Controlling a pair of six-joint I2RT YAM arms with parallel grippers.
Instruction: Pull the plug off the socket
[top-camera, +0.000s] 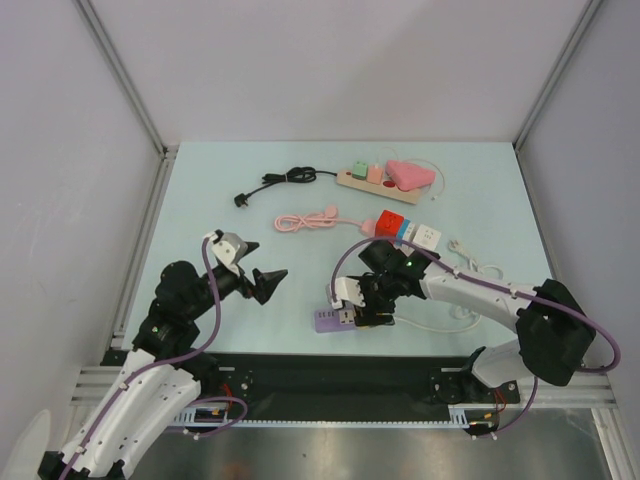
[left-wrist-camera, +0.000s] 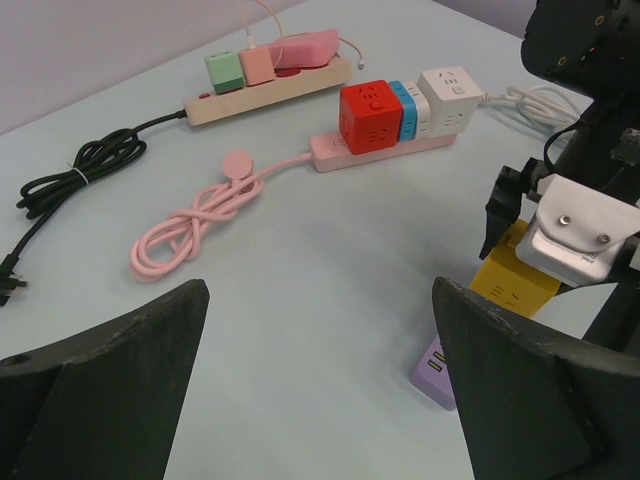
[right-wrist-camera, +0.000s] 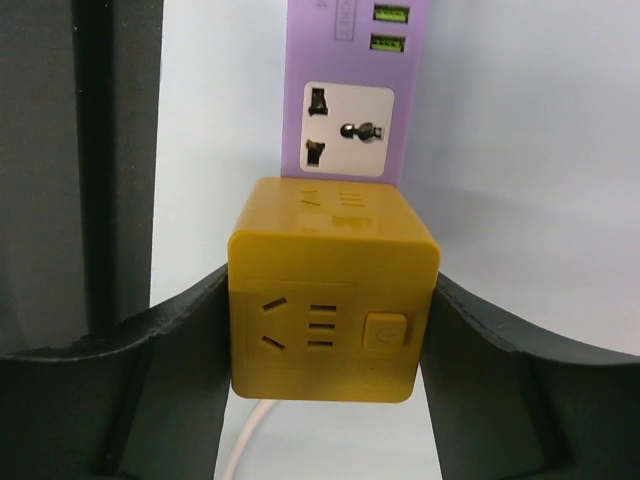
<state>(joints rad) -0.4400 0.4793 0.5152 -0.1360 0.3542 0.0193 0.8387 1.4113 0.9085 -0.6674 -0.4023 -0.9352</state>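
Both fingers (right-wrist-camera: 170, 350) of the right gripper (right-wrist-camera: 330, 325) clamp opposite side faces of the yellow plastic cube plug (right-wrist-camera: 332, 285), which sits on the purple plastic socket strip (right-wrist-camera: 345, 60) at near centre. The left gripper (left-wrist-camera: 320, 385) is spread wide, well to the left.

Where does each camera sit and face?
Top external: above, behind, looking down on the table; left arm, right arm show.
Left wrist: on the left gripper, facing across the table at the right arm; own open fingers show.
Right wrist: looks along its fingers at the yellow cube plug they clamp.
Both wrists share the plug and purple socket strip.
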